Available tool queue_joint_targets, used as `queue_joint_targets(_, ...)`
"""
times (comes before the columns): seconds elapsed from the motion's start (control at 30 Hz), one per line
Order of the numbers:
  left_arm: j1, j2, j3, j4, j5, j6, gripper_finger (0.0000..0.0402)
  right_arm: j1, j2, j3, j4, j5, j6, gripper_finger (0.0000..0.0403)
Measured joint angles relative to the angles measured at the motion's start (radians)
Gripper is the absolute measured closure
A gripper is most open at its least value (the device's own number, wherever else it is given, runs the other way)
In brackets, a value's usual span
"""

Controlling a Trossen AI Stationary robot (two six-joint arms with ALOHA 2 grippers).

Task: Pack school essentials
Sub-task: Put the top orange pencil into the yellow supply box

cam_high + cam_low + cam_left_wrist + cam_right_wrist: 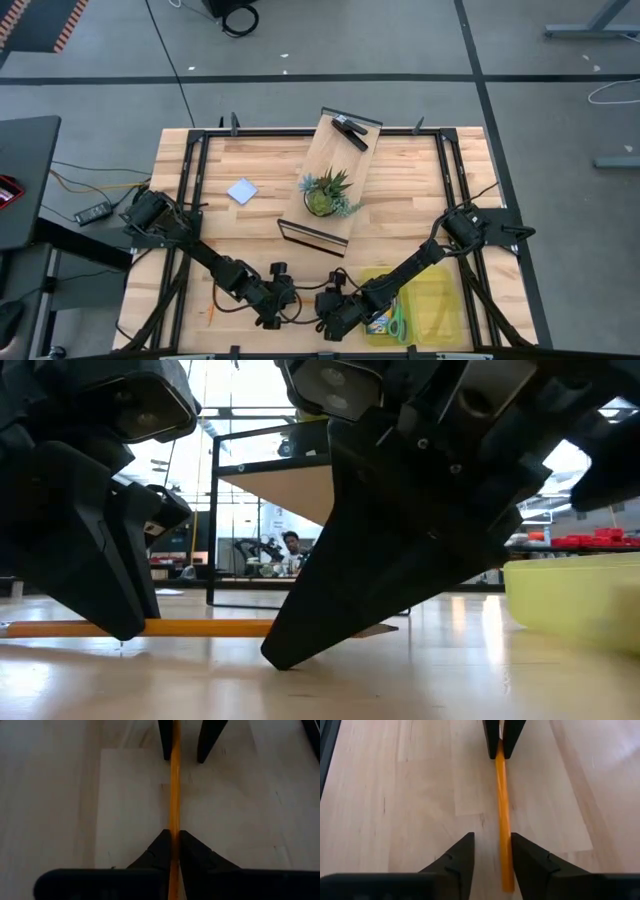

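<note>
A thin orange pencil (174, 795) (502, 795) lies on the wood near the table's near edge, level in the low view (210, 628). My left gripper (173, 834) (270, 320) is shut on it. My right gripper (492, 837) (330, 326) faces it, open, with one finger on each side of the pencil's sharpened end (385, 628). The crayon box (377, 323) and green-handled scissors (399, 324) lie in a yellow-green bin (452, 292). The pale pad (242, 190) lies flat farther back on the left. My left gripper pinches the pencil's shaft (174, 822) between its two fingers, away from the sharpened end. The fingers slant down from above, and the pencil runs out ahead between them. It lies level at the table top. My right gripper: the pencil passes close to one finger (525, 855); I cannot tell whether they touch.
A wooden stand (330, 150) in the middle of the table carries the spiky potted plant (328, 192) and a black clip-like object (350, 130). The bin's wall (570, 600) stands right of the grippers. Thin orange marks (212, 305) show by the left arm. Black frame rails run along the table's sides.
</note>
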State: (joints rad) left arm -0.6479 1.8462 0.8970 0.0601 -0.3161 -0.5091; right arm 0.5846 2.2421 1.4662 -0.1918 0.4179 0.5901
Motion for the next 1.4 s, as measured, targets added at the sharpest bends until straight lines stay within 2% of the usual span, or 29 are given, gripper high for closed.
queue_joint_targets(0.47, -0.006, 0.0, 0.0, 0.023, -0.001, 0.005, 0.0362, -0.011, 0.001, 0.001, -0.021, 0.013, -0.025, 0.0367)
queue_joint_targets(0.63, -0.005, 0.0, 0.0, 0.023, 0.001, 0.007, 0.036, -0.012, 0.001, 0.001, -0.022, 0.013, -0.026, 0.0361)
queue_joint_targets(0.73, -0.005, 0.0, 0.0, 0.025, 0.002, 0.012, 0.0346, -0.012, 0.001, 0.001, -0.028, 0.013, -0.025, 0.0359)
queue_joint_targets(1.03, -0.035, -0.032, 0.0, 0.037, 0.01, 0.017, 0.0235, -0.014, -0.014, -0.001, -0.055, 0.002, -0.018, 0.036)
queue_joint_targets(1.13, -0.045, -0.059, 0.001, 0.028, 0.006, 0.02, 0.0211, -0.014, -0.025, -0.002, -0.075, -0.006, -0.017, 0.036)
queue_joint_targets(1.23, -0.058, -0.087, 0.0, -0.027, -0.012, 0.022, 0.0207, -0.014, -0.043, -0.003, -0.118, -0.016, -0.014, 0.036)
queue_joint_targets(1.4, -0.074, -0.144, 0.0, -0.152, -0.026, 0.016, 0.0226, -0.012, -0.111, -0.006, -0.199, -0.016, -0.013, 0.036)
